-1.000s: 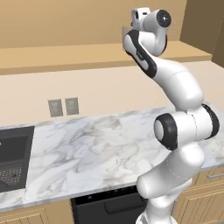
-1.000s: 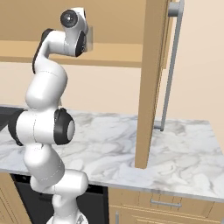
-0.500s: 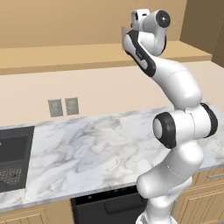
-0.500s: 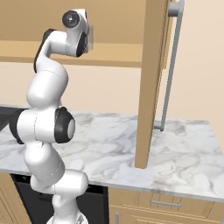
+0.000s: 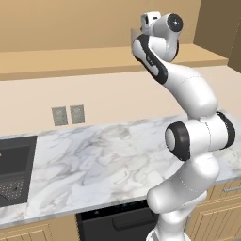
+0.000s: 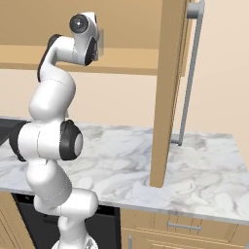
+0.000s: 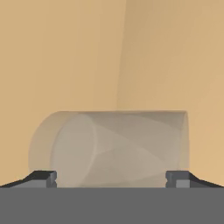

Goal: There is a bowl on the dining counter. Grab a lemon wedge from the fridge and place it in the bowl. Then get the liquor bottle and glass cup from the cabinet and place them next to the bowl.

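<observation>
The white arm is raised high from its base, with the lower links standing almost upright above the marble table (image 5: 94,160) and the upper links bent over toward the wall, so that the hand is held at the level of the cabinet (image 5: 70,28). In the left base view the wrist is seen near the top, in front of the cabinet's wooden shelf (image 5: 94,63); in the right base view it is seen at the upper left, beside the open cabinet door (image 6: 168,92), which hangs down in front of the table and carries a long metal bar handle (image 6: 189,78). The tool (image 7: 111,178) is pointed into the cabinet, and its two dark fingertips (image 7: 43,177) are spread wide apart. The glass cup (image 7: 109,146) is seen in the hand view just beyond the fingertips and between them, against the tan wood of the cabinet; it appears sideways in this view, which may come from the roll of the hand. The fingertips stand at both sides of the cup, and nothing is held by them. Whether the cup is touched cannot be told. On the wall under the cabinet two grey outlets (image 5: 68,114) are placed, and a black sink (image 5: 14,172) is set in the table at the left.
</observation>
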Controlling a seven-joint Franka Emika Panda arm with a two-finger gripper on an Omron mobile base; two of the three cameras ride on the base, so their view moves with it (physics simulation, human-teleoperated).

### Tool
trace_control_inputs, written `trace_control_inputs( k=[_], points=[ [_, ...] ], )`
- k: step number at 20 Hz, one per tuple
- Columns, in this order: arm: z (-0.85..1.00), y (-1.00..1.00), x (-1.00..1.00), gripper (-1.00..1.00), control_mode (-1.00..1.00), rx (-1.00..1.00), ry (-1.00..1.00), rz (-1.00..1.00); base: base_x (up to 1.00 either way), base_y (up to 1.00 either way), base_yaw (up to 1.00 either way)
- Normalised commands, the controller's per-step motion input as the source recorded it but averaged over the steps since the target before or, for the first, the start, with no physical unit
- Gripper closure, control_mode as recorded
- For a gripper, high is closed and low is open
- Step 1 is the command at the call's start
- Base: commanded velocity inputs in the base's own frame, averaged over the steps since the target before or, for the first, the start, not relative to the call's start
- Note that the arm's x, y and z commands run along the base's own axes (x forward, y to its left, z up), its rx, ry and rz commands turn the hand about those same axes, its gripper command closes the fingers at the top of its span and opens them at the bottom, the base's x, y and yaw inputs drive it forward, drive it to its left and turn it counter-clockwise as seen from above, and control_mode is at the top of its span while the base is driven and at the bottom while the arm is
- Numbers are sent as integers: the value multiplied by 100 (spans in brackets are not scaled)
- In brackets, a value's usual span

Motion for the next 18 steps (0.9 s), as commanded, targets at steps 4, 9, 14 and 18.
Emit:
trace_control_inputs(
  k=[4, 9, 14, 18],
  points=[
    [-22, 0, 0, -100, -100, 0, 6, 0, 0, 0, 0],
    [-22, 0, 0, 100, -100, 0, 7, 0, 0, 0, 0],
    [-21, 0, 0, 100, -100, 0, 5, 0, 0, 0, 0],
    [-18, 0, 0, 100, -100, 0, 2, 0, 0, 0, 0]
  ],
)
